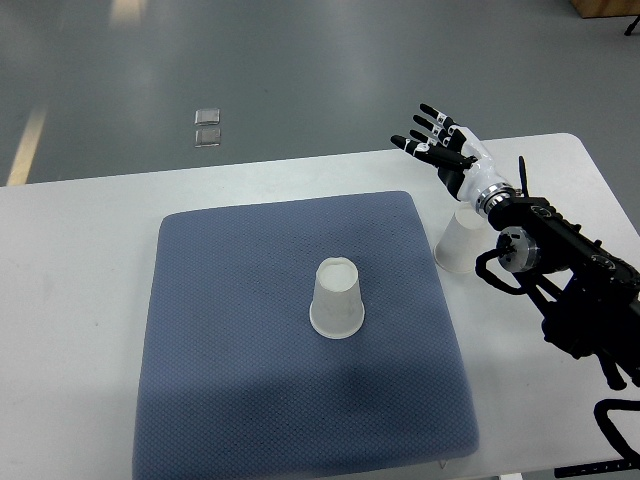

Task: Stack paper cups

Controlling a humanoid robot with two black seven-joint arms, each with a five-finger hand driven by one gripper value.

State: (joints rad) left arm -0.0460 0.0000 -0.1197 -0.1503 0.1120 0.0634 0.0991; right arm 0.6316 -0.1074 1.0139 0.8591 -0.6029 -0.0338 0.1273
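Observation:
A white paper cup (337, 298) stands upside down near the middle of the blue mat (230, 350). A second white paper cup (458, 243) stands upside down on the table just off the mat's right edge, partly hidden by my right forearm. My right hand (432, 143) hovers above and behind that cup, near the table's far edge, with its fingers spread and nothing in them. My left arm does not show.
The white table (80, 270) carries the mat; its far edge runs just behind my right hand. My black right forearm (570, 270) crosses the table's right side. Grey floor lies beyond, with a small clear object (208, 129) on it.

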